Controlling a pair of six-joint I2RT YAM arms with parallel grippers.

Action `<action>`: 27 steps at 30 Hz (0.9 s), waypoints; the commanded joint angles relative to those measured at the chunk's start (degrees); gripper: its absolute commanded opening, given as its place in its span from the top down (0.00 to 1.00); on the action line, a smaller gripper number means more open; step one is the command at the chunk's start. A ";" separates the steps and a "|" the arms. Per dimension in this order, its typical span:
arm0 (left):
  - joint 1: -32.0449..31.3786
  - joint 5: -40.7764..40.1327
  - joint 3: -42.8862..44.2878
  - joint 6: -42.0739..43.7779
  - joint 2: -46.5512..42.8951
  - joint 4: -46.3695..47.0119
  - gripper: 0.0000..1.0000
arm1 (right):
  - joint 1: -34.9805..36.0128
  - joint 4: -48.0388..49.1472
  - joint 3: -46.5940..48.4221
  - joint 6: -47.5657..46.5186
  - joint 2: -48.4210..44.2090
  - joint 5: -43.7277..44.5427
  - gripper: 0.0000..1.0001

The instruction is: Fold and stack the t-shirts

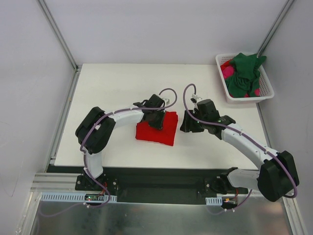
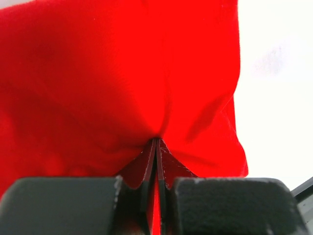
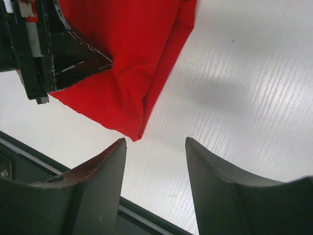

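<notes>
Folding of the red t-shirt [image 1: 168, 133], laid at the middle of the counter [image 1: 112, 93], is judged in hand: its cloth is pinched in the jaws of the left gripper [image 2: 156, 143], the jaws of the right gripper [image 3: 155, 143] are held spread and empty beside its corner, where a grasp seems needed next.

Bright even light; close red t-shirt [image 2: 98, 73] blurred.

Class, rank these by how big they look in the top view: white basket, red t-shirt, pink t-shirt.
1. white basket
2. red t-shirt
3. pink t-shirt, mostly buried under the green t-shirt
</notes>
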 commanded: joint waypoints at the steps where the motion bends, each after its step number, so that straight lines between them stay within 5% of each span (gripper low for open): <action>1: 3.06 -3.92 -0.46 1.38 2.41 -7.94 1.00 | -0.59 1.87 -0.42 -0.80 -0.89 -1.44 0.45; 14: 16.86 -2.86 2.79 6.12 0.91 -10.49 1.00 | -3.23 1.43 -1.21 -2.30 -2.03 -3.55 0.45; 27: 25.21 -7.61 19.74 18.16 11.63 -18.58 1.00 | -6.13 0.99 -0.60 -3.79 -0.45 -5.48 0.45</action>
